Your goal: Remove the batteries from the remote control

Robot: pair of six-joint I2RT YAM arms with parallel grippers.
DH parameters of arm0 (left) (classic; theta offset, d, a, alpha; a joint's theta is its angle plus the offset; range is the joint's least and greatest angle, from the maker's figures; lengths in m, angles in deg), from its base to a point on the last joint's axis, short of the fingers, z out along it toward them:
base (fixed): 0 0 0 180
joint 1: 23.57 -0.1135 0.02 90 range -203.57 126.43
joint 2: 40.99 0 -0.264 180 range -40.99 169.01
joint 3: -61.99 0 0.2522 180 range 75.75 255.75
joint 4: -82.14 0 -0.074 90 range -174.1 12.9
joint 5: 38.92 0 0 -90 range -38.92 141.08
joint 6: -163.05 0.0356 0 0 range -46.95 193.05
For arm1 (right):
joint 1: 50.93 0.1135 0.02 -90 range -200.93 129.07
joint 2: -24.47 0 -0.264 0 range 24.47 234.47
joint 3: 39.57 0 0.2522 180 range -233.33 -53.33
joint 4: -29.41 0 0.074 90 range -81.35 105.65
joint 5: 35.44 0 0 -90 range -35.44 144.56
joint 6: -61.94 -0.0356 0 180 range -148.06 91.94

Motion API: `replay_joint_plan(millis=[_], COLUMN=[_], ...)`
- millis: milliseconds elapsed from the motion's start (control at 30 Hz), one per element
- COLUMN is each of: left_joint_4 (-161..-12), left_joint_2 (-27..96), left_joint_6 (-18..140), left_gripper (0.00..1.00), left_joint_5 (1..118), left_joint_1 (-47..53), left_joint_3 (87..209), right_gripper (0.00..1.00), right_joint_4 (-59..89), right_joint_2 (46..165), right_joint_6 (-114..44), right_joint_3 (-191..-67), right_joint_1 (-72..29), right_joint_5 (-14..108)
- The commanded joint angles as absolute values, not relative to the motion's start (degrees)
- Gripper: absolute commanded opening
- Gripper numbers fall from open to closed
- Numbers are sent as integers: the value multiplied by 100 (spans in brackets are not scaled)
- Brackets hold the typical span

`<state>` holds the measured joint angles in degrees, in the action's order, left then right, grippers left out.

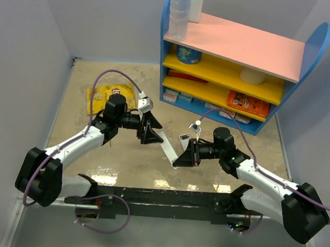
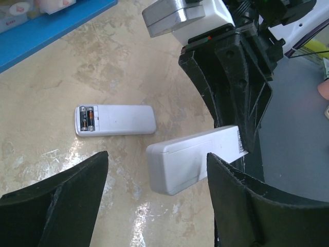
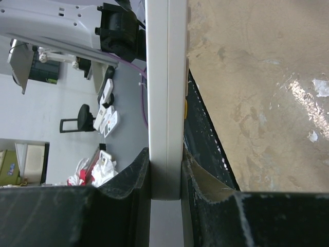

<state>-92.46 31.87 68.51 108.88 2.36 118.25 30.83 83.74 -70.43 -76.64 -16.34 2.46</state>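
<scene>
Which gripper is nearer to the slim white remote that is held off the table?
Right. The right gripper is shut on one end of the slim white remote, while the left gripper hangs open close by its free end, gripping nothing.

The left end effector (image 2: 157,157) stands wide open, its two black fingers (image 2: 61,198) low in the view, one to each side. Between them sits the plain white end of the remote control (image 2: 187,160), held at a slant. The right end effector (image 2: 237,135) clamps its other end close to the near edge of the desk (image 2: 154,62). Farther from that edge, apart from the remote, a rounded white device (image 2: 121,120) lies flat. Its open compartment shows two small dark-and-orange cells (image 2: 88,118) side by side. A blue shelf base (image 2: 51,25) runs along toward the far edge.
</scene>
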Motion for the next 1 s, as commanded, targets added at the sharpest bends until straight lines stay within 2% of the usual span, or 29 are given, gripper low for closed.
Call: replay_joint_plan(millis=[0, 367, 433, 467, 500, 567, 700, 800, 833, 867, 967], left_joint_4=[-9772, -9500, -9359, -9280, -9123, -8947, -8709, -8691, -8673, -8647, -8585], left_joint_2=[3205, 3389, 3398, 3407, 3416, 3451, 3582, 3600, 3609, 3600, 3486], left_joint_6=[6716, 7076, 7207, 7269, 7443, 7559, 7691, 7674, 7682, 7700, 7718], left_gripper=[80, 54, 41, 30, 25, 18, 12, 11, 17, 36, 56], left_joint_5=[11182, 11674, 11674, 11639, 11604, 11516, 11533, 11595, 11586, 11568, 11515], left_joint_1=[262, 262, 271, 254, 253, 236, 157, 104, 95, 87, 69], left_joint_3=[11987, 12075, 12101, 12153, 12197, 12329, 12479, 12505, 12505, 12523, 12506], right_gripper=[0, 0, 0, 0, 0, 0, 0, 0, 0, 0, 0], right_joint_4=[3586, 3622, 3604, 3596, 3587, 3561, 3481, 3464, 3446, 3437, 3420], right_joint_2=[8318, 8204, 8178, 8169, 8143, 8116, 8037, 7984, 7976, 7967, 7940], right_joint_6=[-7042, -7095, -7104, -7104, -7104, -7086, -7060, -7060, -7060, -7069, -7060], right_joint_3=[-7566, -7469, -7469, -7469, -7460, -7460, -7434, -7398, -7381, -7372, -7381], right_joint_1=[-1586, -1569, -1577, -1569, -1569, -1577, -1569, -1577, -1569, -1569, -1577], right_joint_5=[59, 68, 42, 42, 42, 15, 15, 24, 24, 33, 50])
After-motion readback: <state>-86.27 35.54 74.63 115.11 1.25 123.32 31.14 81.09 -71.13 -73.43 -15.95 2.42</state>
